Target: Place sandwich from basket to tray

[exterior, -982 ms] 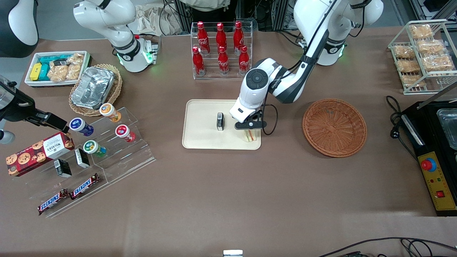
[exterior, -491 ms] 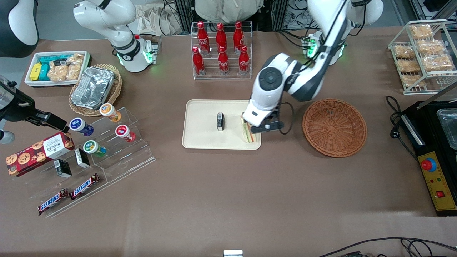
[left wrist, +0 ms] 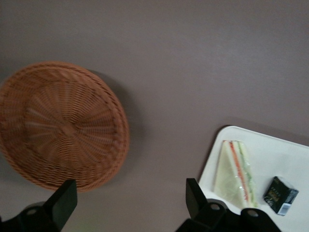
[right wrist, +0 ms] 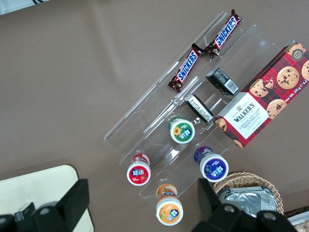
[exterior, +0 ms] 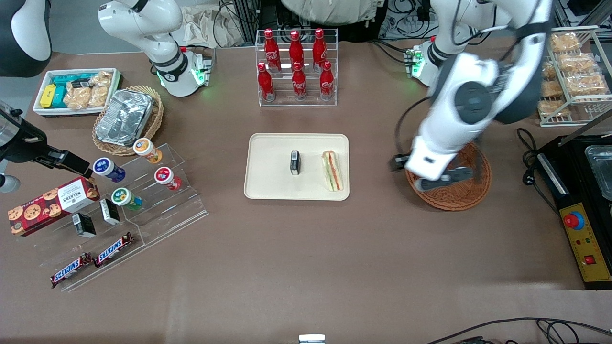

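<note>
The sandwich (exterior: 332,170), a pale wedge with orange and green layers, lies on the cream tray (exterior: 272,153) beside a small black box (exterior: 295,162). The reddish-brown wicker basket (exterior: 459,198) sits toward the working arm's end of the table with nothing in it. My left gripper (exterior: 432,177) hangs above the basket's rim nearest the tray, open with nothing between its fingers. The left wrist view shows the basket (left wrist: 63,125), the sandwich (left wrist: 234,174) on the tray (left wrist: 285,154), and bare table under the open gripper (left wrist: 128,193).
A clear rack of red cola bottles (exterior: 296,67) stands farther from the camera than the tray. An acrylic stand with cups and snacks (exterior: 143,191) and a tan basket holding a foil container (exterior: 126,119) lie toward the parked arm's end. A wire snack rack (exterior: 569,71) and a black machine (exterior: 583,200) flank the basket.
The gripper let go of the sandwich, rose off the tray and swung over the basket. The sandwich stays on the tray.
</note>
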